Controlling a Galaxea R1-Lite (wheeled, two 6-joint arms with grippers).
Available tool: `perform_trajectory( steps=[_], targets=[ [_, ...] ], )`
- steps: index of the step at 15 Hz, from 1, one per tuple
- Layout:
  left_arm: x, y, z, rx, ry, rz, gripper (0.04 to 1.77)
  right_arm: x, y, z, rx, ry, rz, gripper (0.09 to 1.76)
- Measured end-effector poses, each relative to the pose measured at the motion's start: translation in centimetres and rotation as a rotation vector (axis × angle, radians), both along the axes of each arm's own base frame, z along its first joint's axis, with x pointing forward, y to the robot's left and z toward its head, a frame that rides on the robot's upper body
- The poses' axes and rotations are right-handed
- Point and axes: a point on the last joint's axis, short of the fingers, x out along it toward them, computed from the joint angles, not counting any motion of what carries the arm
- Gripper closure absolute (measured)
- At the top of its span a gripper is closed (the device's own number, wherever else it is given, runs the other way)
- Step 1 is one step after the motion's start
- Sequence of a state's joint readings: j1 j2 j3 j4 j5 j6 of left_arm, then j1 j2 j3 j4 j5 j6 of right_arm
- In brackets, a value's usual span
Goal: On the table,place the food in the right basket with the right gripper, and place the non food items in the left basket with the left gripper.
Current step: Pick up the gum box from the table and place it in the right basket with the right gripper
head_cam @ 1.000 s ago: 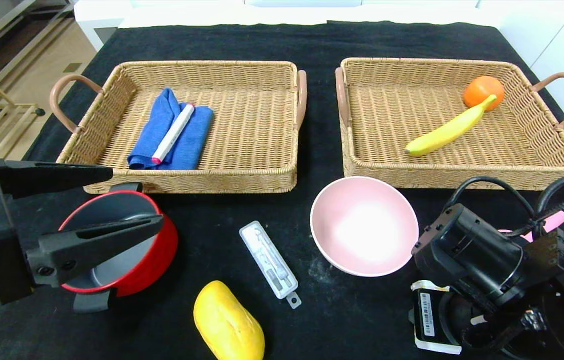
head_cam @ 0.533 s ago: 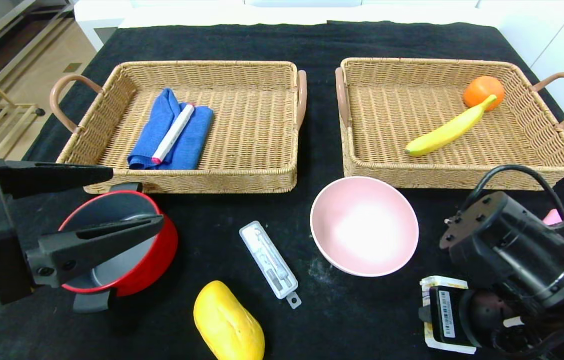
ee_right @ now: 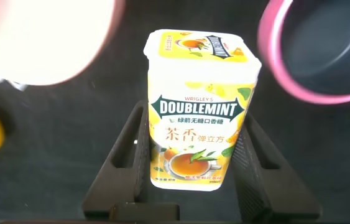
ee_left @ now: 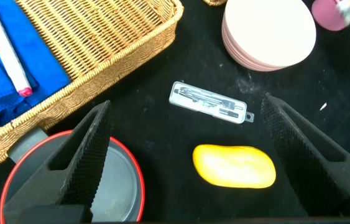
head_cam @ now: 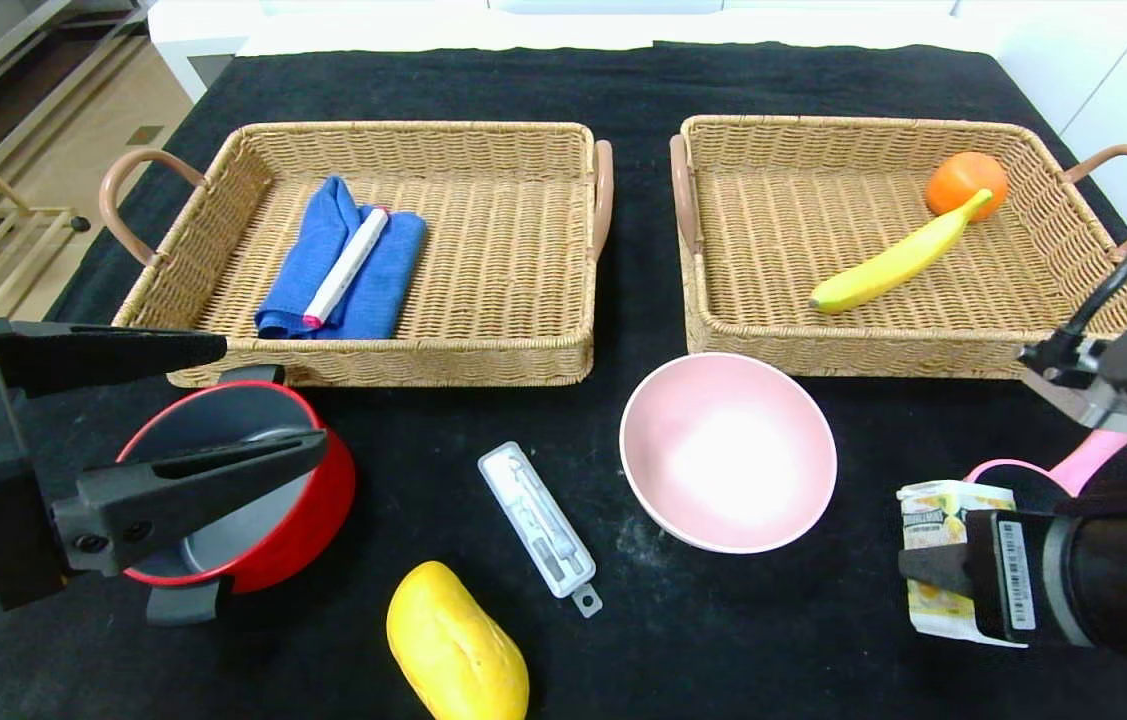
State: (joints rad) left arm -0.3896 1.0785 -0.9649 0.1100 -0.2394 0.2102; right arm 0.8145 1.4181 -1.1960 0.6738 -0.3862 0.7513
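Right wrist view: the right hand grips a gum box near the pink bowl; the left hand hangs open over the red pot.

The head camera looks forward and down over the bench; both wrist cameras hover close (sharing the pink bowl).

bright even overhead light, glare in pink bowl, soft shadows
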Motion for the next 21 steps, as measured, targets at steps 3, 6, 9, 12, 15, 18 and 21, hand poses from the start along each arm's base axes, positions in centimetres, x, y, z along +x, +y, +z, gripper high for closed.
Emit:
perform_trajectory(
  steps=[3,6,9,12,15,18,21],
  targets=[
    [-0.1,0.0,0.0,0.000,-0.002,0.000,0.09,0.2,-1.0,1.9,0.014,-0.070,0.004,1.04],
    [-0.2,0.1,0.1,-0.002,-0.006,0.000,0.09,1.2,-2.3,3.8,0.018,-0.152,-0.029,1.04],
    [-0.4,0.2,0.2,-0.005,-0.012,0.000,0.09,3.2,-3.7,5.6,0.016,-0.292,-0.074,1.04],
    [-0.5,0.2,0.2,-0.006,-0.016,0.001,0.09,5.0,-5.2,6.7,0.008,-0.397,-0.111,1.04],
    [-0.5,0.2,0.3,-0.008,-0.018,0.000,0.09,7.2,-6.6,7.2,-0.014,-0.480,-0.175,1.04],
    [-0.6,0.3,0.3,-0.008,-0.020,-0.001,0.09,9.5,-8.0,7.3,-0.064,-0.544,-0.232,1.04],
    [-0.7,0.3,0.3,-0.010,-0.022,0.000,0.09,11.7,-9.3,7.4,-0.099,-0.592,-0.286,1.04]
  ],
)
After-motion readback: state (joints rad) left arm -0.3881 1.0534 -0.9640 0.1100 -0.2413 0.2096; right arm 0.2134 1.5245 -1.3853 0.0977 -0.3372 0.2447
